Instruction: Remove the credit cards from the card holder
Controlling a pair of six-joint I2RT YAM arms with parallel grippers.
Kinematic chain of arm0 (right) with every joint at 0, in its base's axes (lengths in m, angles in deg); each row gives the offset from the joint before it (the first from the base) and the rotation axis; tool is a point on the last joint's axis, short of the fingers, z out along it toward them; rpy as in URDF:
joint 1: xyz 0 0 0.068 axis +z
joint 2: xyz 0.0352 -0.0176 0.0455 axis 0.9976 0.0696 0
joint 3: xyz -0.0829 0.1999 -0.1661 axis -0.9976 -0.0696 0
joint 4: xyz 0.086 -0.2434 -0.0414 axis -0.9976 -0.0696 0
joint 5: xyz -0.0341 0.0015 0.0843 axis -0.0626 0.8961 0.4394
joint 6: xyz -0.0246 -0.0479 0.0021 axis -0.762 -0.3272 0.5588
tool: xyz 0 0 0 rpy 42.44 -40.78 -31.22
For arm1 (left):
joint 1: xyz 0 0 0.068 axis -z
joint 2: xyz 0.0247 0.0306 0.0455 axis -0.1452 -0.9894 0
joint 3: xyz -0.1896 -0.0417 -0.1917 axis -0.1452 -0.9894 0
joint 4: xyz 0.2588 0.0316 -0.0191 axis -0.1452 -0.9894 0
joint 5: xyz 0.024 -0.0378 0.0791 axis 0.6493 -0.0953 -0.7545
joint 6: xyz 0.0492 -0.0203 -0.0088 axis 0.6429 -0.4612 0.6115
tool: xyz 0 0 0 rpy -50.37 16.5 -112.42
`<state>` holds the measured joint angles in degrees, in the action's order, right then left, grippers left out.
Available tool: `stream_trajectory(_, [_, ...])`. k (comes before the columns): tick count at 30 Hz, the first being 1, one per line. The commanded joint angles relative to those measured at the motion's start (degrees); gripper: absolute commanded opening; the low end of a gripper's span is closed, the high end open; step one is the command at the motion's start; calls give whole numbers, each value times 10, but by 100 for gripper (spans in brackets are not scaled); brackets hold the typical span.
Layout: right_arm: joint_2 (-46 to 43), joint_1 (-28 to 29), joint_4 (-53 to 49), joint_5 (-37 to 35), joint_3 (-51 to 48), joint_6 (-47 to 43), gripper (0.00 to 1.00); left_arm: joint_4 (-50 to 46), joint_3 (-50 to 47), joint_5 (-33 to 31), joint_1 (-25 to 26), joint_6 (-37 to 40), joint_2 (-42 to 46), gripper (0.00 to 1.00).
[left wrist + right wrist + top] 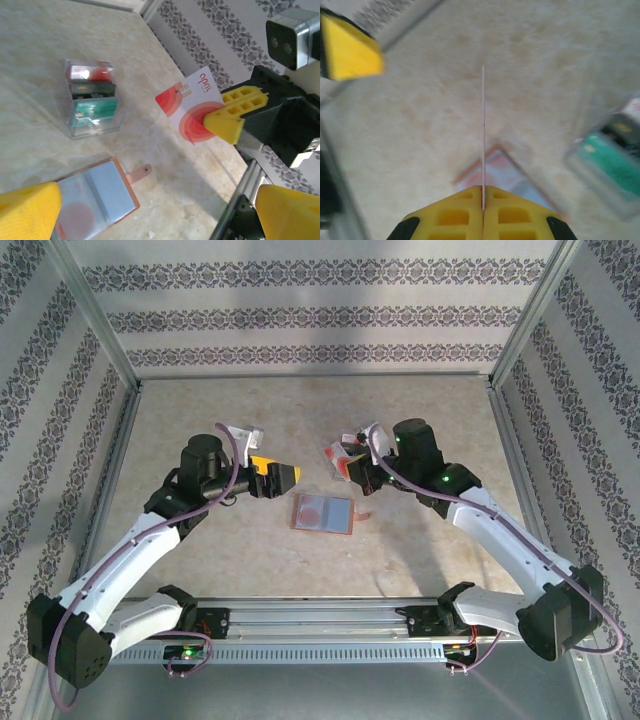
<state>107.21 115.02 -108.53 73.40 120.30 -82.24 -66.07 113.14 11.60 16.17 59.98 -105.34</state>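
Observation:
The card holder [323, 513] lies open on the table, brown-edged with grey-blue pockets, a reddish round shape showing through one pocket [75, 217] and its tab [139, 174] pointing right. My right gripper [356, 472] hangs above its far right side, shut on a white credit card with red circles [187, 102]. In the right wrist view that card [483, 125] stands edge-on between the pads [465, 210], over the blurred card holder [512, 175]. My left gripper [285, 477] is open and empty, left of the card holder, its fingertips [27, 210] wide apart.
A clear plastic box [92, 97] holding red, dark and teal cards stands on the table beyond the card holder, close by the right gripper [483, 189]. Patterned walls and metal frame posts enclose the table. A rail [320, 625] runs along the near edge.

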Motion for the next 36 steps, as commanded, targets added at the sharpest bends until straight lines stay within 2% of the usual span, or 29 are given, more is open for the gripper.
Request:
stream_trajectory(1, [27,-3,-36,-118,19,-171,0,-22,-11,-50,-5,19,23,99])
stream_trajectory(4, [49,-9,-1,-158,13,-266,0,-23,-19,-71,-5,16,36,99])
stream_trajectory(6, [65,-23,15,-158,17,-310,0,-21,-24,-81,-5,14,43,99])
stream_trajectory(11, [137,-81,-17,-104,81,-334,0,-2,-39,-103,-4,3,49,99])
stream_trajectory(21, [272,-118,-64,-55,182,-401,0,6,-36,-122,-5,5,32,99])
stream_trajectory(29, [362,-123,-121,-72,267,-441,0,5,-32,-131,-5,4,22,99])
stream_trajectory(36, [403,-127,-143,-83,296,-459,0,1,-31,-137,-5,6,19,99])
